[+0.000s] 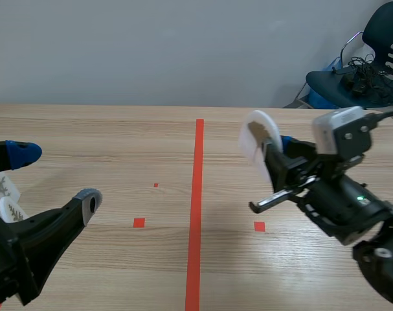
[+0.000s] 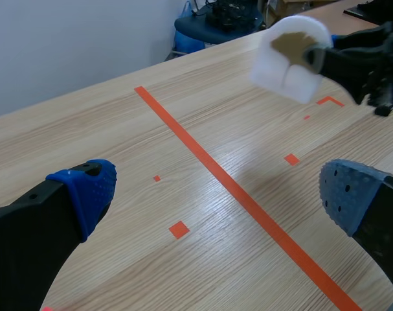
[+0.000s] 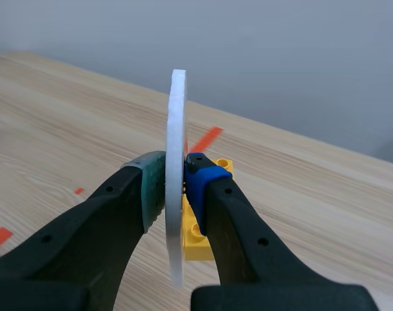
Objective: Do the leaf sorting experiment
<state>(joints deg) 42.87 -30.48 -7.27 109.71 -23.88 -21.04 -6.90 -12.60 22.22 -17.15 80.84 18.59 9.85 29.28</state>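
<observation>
Currently the right gripper (image 1: pixel 274 153) is clamped on a white flat tile, rounded at one end and squared at the other, bearing a brown leaf print. It holds the tile above the wooden tabletop (image 1: pixel 118 129), at about 3 o'clock from the long orange-red tape line (image 1: pixel 197 214). In the right wrist view the tile (image 3: pixel 177 129) stands on edge between the two pads, with a yellow plastic building brick (image 3: pixel 195 240) showing just behind it. At 8 o'clock in the scene view the left gripper (image 1: pixel 57 176) sits low with its fingers spread wide around nothing, just beside white printed cards (image 1: pixel 2 194) at the 9 o'clock edge.
</observation>
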